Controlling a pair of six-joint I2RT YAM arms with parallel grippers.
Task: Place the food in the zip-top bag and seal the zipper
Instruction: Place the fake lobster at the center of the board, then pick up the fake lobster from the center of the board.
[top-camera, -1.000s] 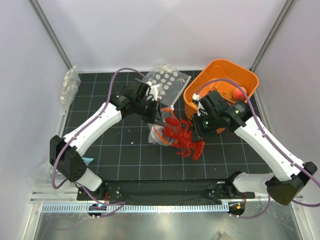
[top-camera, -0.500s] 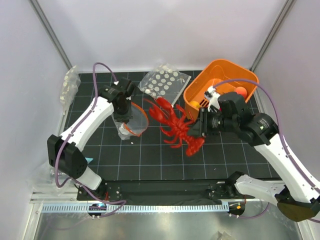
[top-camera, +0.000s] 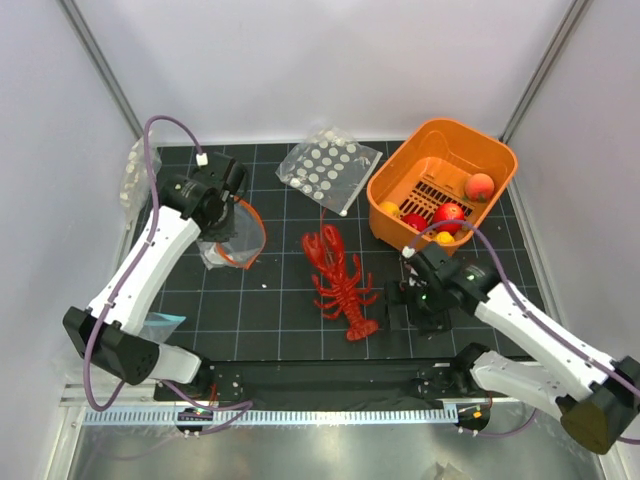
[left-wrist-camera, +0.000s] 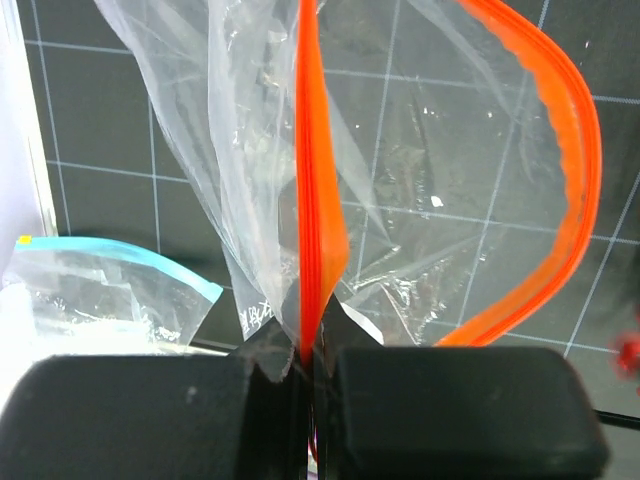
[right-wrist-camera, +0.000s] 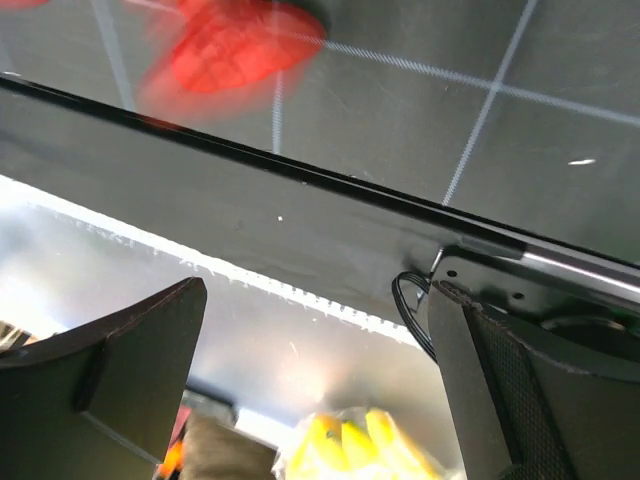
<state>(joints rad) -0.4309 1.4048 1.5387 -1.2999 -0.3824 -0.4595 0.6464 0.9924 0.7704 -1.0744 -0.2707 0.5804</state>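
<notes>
The food, a red toy piece with claws and thin legs (top-camera: 340, 285), lies flat on the black mat, outside the bag. Small round fruit balls (top-camera: 450, 212) sit in the orange basket (top-camera: 495, 160). My left gripper (top-camera: 222, 212) is shut on the zipper (left-wrist-camera: 312, 200) of the zip-top bag (top-camera: 235, 238), which hangs with its mouth gaping; the strip's other side (left-wrist-camera: 572, 200) loops to the right. My right gripper (top-camera: 412, 318) is open and holds nothing, just right of the red piece's tail near the mat's front edge. A red blur of the food (right-wrist-camera: 230, 50) shows above its fingers (right-wrist-camera: 130, 370).
A clear bag with white discs (top-camera: 328, 170) lies at the back centre. Another clear bag (top-camera: 140, 170) is at the back left. A blue-strip bag (left-wrist-camera: 100, 290) lies near the left edge. The table's front rail (right-wrist-camera: 300, 200) runs below the right gripper.
My right gripper opened and let go of the red food, which now lies on the mat; that arm drew back toward the front edge. My left arm carried the bag leftward.
</notes>
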